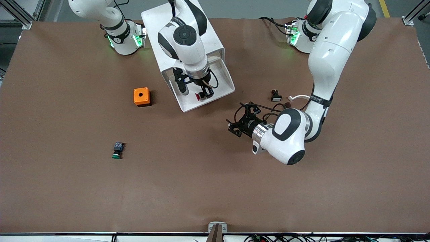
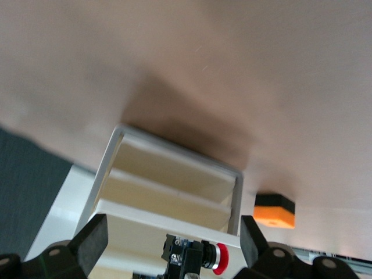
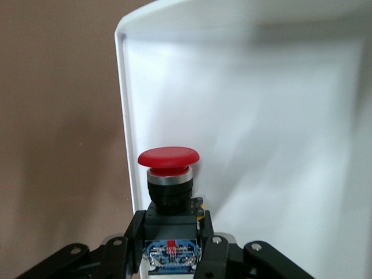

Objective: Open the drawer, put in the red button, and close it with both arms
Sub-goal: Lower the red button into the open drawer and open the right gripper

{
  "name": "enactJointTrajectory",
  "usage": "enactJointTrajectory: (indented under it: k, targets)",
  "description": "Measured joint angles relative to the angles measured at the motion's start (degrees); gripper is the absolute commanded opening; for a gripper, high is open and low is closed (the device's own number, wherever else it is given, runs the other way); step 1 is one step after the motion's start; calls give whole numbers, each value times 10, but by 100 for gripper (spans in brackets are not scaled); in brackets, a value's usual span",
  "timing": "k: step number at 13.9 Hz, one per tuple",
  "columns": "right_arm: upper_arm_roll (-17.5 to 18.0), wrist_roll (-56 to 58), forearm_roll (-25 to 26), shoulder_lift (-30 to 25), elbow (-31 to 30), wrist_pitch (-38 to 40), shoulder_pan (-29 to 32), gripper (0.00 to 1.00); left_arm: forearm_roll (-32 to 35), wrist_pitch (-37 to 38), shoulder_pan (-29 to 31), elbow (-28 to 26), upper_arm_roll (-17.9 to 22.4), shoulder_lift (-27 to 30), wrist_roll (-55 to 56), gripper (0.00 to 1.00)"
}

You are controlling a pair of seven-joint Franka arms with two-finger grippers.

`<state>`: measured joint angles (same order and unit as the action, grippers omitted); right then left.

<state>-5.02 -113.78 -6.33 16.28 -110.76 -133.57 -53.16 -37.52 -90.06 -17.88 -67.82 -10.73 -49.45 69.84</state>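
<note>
The white cabinet stands toward the robots' bases with one drawer pulled out toward the front camera. My right gripper hangs over the open drawer, shut on the black-and-blue body of the red button. In the right wrist view the red button points its cap away from the right gripper, over the drawer's white floor. My left gripper is open and holds nothing, above the table beside the drawer. The left wrist view shows the left gripper, the drawer and the red button.
An orange box with a hole sits beside the cabinet toward the right arm's end. A green-capped button lies nearer the front camera. A small black-and-white part lies by the left arm. The orange box also appears in the left wrist view.
</note>
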Motion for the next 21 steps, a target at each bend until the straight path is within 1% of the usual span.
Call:
enactJointTrajectory:
  k: [1, 2, 4, 7, 9, 11, 15, 19, 21]
  targets:
    - [0, -5, 2, 2, 0, -1, 0, 43, 40, -19, -6, 0, -1, 13, -12, 100]
    - [0, -7, 4, 4, 0, -1, 0, 60, 81, -40, -16, 0, -1, 24, -19, 100]
    - [-3, -9, 5, 4, 0, -1, 0, 100, 143, -82, -39, 0, -2, 38, -22, 100]
    - [-10, -4, 7, 4, 5, -2, 2, 100, 212, -130, -66, -1, -2, 40, -23, 100]
    - [-13, 25, 8, 1, 16, 6, 14, 100, 256, -151, -77, -1, -2, 41, -25, 100]
    - [-15, 72, 8, -7, 42, 53, 40, 100, 300, -162, -92, -1, -2, 44, -25, 100]
    - [-18, 250, 9, -30, 111, 182, 104, 100, 335, -177, -104, -1, -2, 49, -25, 100]
    - [-23, 456, 8, -61, 129, 246, 183, 100, 360, -188, -119, -1, -3, 57, -25, 100]
    - [-23, 527, 8, -70, 129, 262, 223, 100, 362, -200, -132, -3, -3, 57, -25, 100]
